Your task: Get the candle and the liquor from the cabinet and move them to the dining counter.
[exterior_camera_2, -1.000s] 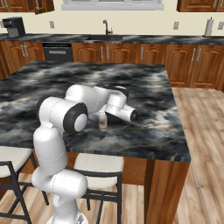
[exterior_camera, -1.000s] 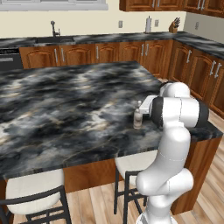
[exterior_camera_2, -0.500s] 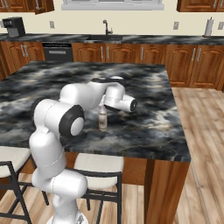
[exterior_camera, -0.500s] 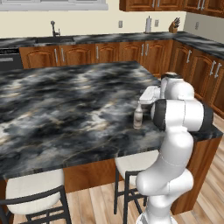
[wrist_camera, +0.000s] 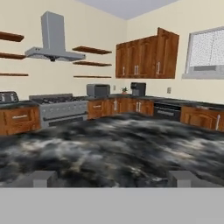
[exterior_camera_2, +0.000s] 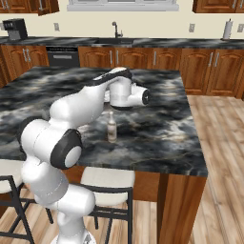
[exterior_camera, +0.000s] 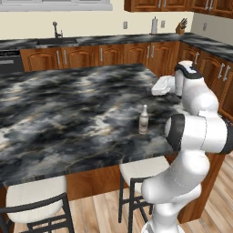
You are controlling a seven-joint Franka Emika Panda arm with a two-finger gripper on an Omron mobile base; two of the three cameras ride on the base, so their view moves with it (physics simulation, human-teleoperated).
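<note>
Left base view is showing the liquor (exterior_camera: 143, 119) standing on the desk (exterior_camera: 63, 109). The gripper (wrist_camera: 111, 178) is spreading wide, holding nothing. The candle is probably waiting next.

Cream walls (wrist_camera: 100, 26), wood floor (exterior_camera_2: 221, 157), steel range hood (wrist_camera: 53, 37), possibly toaster (wrist_camera: 98, 90).
</note>
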